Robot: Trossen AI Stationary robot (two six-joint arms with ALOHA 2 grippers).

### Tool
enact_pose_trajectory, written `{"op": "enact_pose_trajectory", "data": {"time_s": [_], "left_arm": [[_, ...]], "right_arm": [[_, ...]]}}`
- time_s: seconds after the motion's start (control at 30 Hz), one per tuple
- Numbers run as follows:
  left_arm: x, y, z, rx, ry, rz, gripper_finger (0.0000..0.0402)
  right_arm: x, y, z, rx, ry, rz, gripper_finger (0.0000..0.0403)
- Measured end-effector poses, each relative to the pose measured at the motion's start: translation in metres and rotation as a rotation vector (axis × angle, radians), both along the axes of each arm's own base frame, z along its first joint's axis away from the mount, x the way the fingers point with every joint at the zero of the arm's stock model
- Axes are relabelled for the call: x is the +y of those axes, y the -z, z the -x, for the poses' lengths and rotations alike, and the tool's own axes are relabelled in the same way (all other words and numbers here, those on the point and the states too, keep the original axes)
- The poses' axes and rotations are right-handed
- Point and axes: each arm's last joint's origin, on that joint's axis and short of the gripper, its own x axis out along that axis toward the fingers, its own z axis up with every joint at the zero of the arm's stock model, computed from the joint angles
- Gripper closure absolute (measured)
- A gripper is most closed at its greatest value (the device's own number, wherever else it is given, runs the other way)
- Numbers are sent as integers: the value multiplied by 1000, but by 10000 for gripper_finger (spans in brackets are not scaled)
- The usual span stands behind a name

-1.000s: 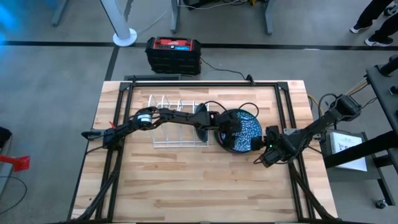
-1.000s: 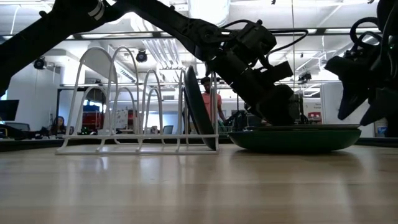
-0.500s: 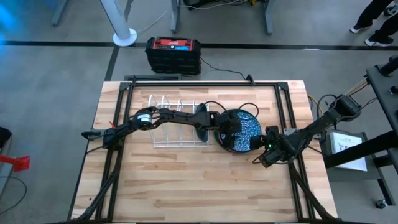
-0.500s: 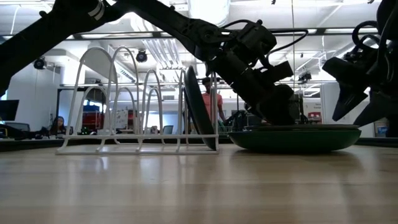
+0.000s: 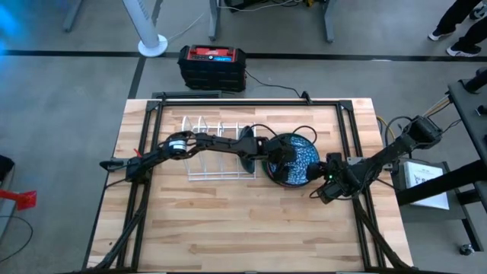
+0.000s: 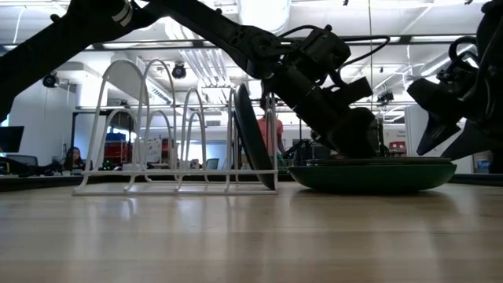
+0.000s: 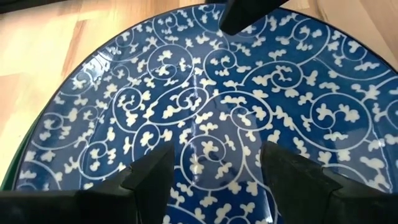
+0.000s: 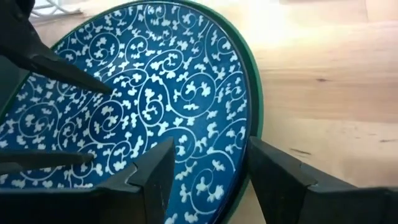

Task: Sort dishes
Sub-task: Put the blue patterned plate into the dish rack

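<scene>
Two plates lie stacked toward the right edge of the tabletop (image 5: 228, 228): a blue patterned plate (image 5: 300, 160) with white scrollwork sits on top of a dark green plate (image 6: 373, 174), whose rim shows as a thin ring around it in both wrist views. The stack rests flat on the wood, just beside the right end of the white wire rack (image 5: 205, 148).

The right gripper (image 5: 326, 186) hangs beside the near-right rim of the stack, its fingers spread wide apart, above the rim rather than closed on it; in the right wrist view the plate's edge lies in the gap between the fingers. In the low view it is lifted clear of the table.

The left gripper (image 5: 285, 161) reaches over the rack and comes down onto the blue patterned plate, its fingers parted wide over the patterned face. Whether the tips touch the glaze cannot be told.

A further dark plate (image 6: 253, 141) stands on edge in the rack's slot nearest the stack, leaning slightly.

Beyond the far edge of the table a red and black box (image 5: 213, 65) sits on the floor.
</scene>
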Motion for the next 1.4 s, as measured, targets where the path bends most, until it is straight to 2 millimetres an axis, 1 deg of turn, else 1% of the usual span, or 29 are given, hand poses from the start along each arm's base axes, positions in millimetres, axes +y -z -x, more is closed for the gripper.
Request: {"op": "enact_pose_trajectory", "data": {"time_s": [0.2, 0.37, 0.43, 0.6, 0.77, 0.9, 1.0, 1.13, 1.27, 1.4], "left_arm": [[0, -7, -2, -15, -10, 6, 170], [0, -22, -7, -44, -14, 8, 170], [1, -28, -8, -51, -14, 7, 170], [1, -33, -8, -33, -14, 9, 170], [-4, -46, -3, 70, -10, 20, 170], [-7, -54, 7, 221, -18, 22, 170], [-8, -54, 17, 350, -12, -17, 170], [-12, -51, 26, 464, 51, -57, 170], [-18, -51, 27, 482, 114, -96, 170], [-21, -52, 28, 488, 155, -120, 170]], "right_arm": [[-2, 1, 1, -19, 5, 43, 228], [-3, 2, 2, -17, 3, 52, 244], [-3, 4, 4, -9, 4, 57, 255], [-5, 7, 7, 7, 3, 62, 296], [-7, 10, 10, 25, 1, 67, 339], [-8, 12, 11, 36, -8, 78, 370], [-8, 12, 11, 48, -18, 87, 387], [-7, 10, 10, 65, -39, 95, 395], [-6, 8, 8, 62, -49, 100, 395], [-6, 6, 7, 42, -58, 152, 397]]}}
